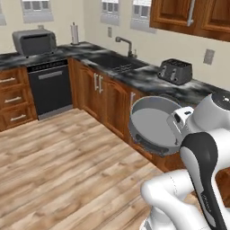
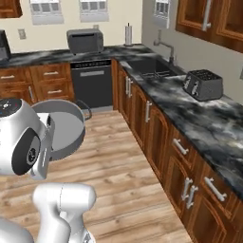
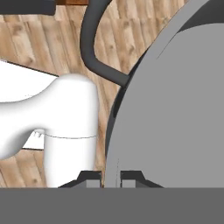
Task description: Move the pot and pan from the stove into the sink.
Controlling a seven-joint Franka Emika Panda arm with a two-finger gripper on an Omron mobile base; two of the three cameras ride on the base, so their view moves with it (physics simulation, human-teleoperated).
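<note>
While the fingers (image 3: 92,177) clamp the rim of the pot (image 1: 155,126) between them, the gripper (image 3: 110,178) holds it roughly upright in the air above the wood floor (image 1: 58,170), its pale inside facing the cameras. One loop handle (image 3: 94,48) curves away from the wall in the hand view. Beyond, the sink (image 1: 112,60) sits well apart in the marble counter (image 2: 213,123), a toaster (image 1: 175,71) on the counter nearer the pot. The right base view adds a toaster oven (image 2: 85,40) above the dishwasher (image 2: 92,85).
</note>
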